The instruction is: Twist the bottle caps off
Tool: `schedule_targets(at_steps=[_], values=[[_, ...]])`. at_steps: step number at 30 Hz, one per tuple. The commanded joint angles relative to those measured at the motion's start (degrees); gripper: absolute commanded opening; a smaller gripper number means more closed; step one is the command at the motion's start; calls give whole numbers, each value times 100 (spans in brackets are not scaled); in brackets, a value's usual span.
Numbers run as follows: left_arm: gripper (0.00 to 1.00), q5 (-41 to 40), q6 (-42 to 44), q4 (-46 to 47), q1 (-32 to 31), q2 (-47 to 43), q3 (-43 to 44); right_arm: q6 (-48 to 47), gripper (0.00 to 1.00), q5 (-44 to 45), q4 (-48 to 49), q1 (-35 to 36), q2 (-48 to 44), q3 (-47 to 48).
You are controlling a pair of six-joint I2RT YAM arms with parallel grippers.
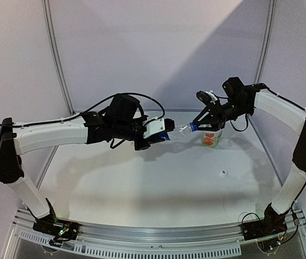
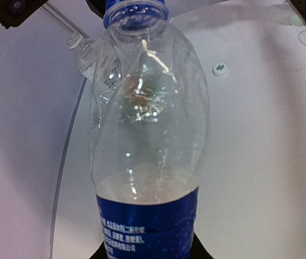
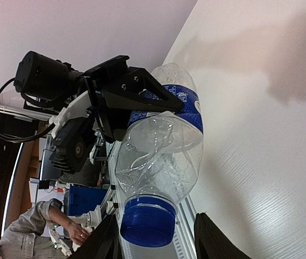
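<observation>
Left gripper [image 1: 166, 136] clamping Pepsi bottle [image 2: 147, 135] above table [image 1: 142, 183], right gripper [image 3: 155, 241] parted astride blue cap [image 3: 148, 220] (gap one side)

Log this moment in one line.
left fingers: shut on Pepsi bottle, held mid-air | right fingers: open, straddling blue cap | blue cap: on bottle

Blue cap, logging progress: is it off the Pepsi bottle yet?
No, the blue cap sits on the neck of the Pepsi bottle.
</observation>
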Motion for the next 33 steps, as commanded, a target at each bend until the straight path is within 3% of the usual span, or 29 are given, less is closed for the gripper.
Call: schedule_targets(at_steps=[1,20,26,28,33], values=[[8,72,22,39,-64,146,98,-104,48,-121,-26,67,49,-13],[8,7,-32,94,-64,247,166,-505,40,-89,-356,179,31,-50],[7,6,-68,98,-64,269,177,-564,42,-50,-459,191,28,-50],[7,-3,-68,98,-64,277,185,-567,37,-47,-486,201,24,-58],[3,-12,-86,68,-64,313,203,-797,8,32,-520,222,-3,-12]])
